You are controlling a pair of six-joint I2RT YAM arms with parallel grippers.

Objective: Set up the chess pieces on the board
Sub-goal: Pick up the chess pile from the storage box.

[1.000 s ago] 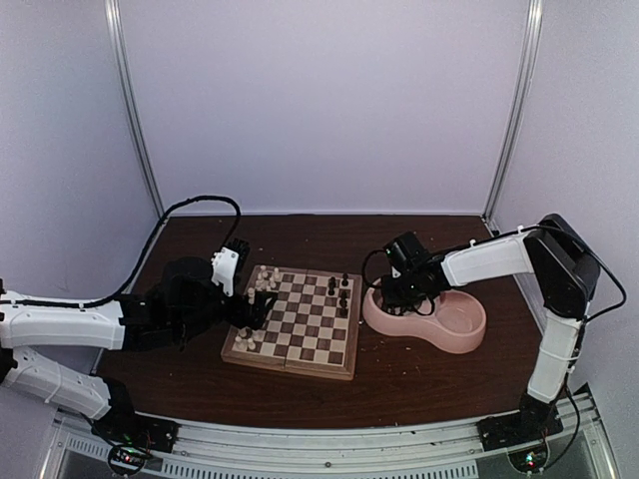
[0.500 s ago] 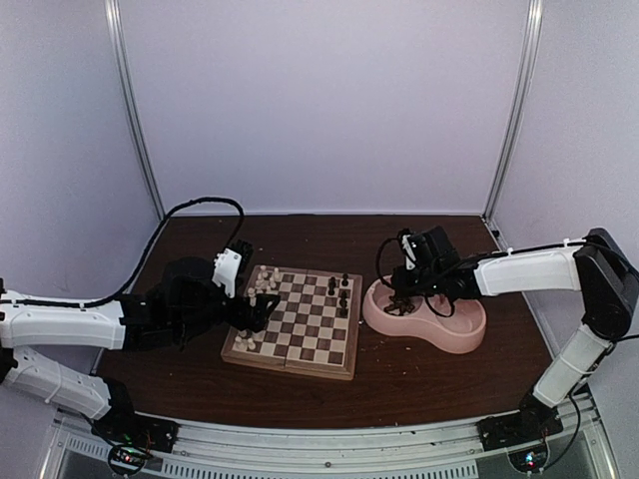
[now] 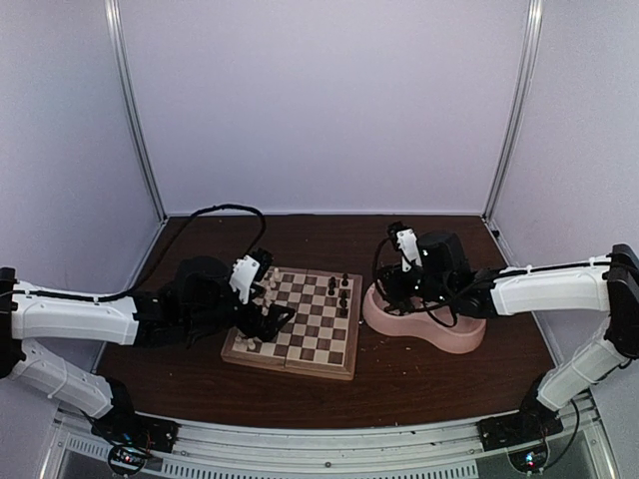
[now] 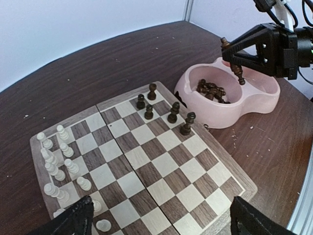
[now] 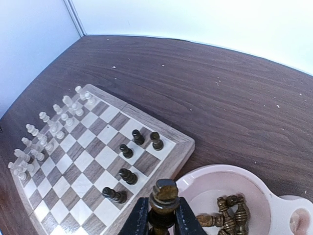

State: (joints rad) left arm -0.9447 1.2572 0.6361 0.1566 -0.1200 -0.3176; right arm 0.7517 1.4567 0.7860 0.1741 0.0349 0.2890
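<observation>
the dark wooden table (image 3: pixel 419 384) carries everything. the board (image 3: pixel 312 325) lies flat on it, in front of the left arm, with its tan rim just beside the pink double bowl (image 3: pixel 444 339), which sits to the board's right.

the left gripper (image 4: pixel 160 215) hovers low over the near-left part of the board with its fingers spread wide apart and nothing between them; only the two black fingertips show at the bottom corners of the left wrist view. the right gripper (image 5: pixel 162 218) hangs above the bowl compartment nearest the board, its fingers pinched close together on one dark piece (image 5: pixel 165 193), which stands upright in the grip and clear of the bowl.

a heap of dark pieces (image 4: pixel 211 90) lies jumbled in that same compartment. five more dark ones (image 4: pixel 173 111) stand upright on the squares along the board's bowl side, spaced unevenly over two rows. the cream pieces (image 4: pixel 58 156) crowd the opposite edge in two rough rows, upright; exactly which squares they fill is hard to tell.
</observation>
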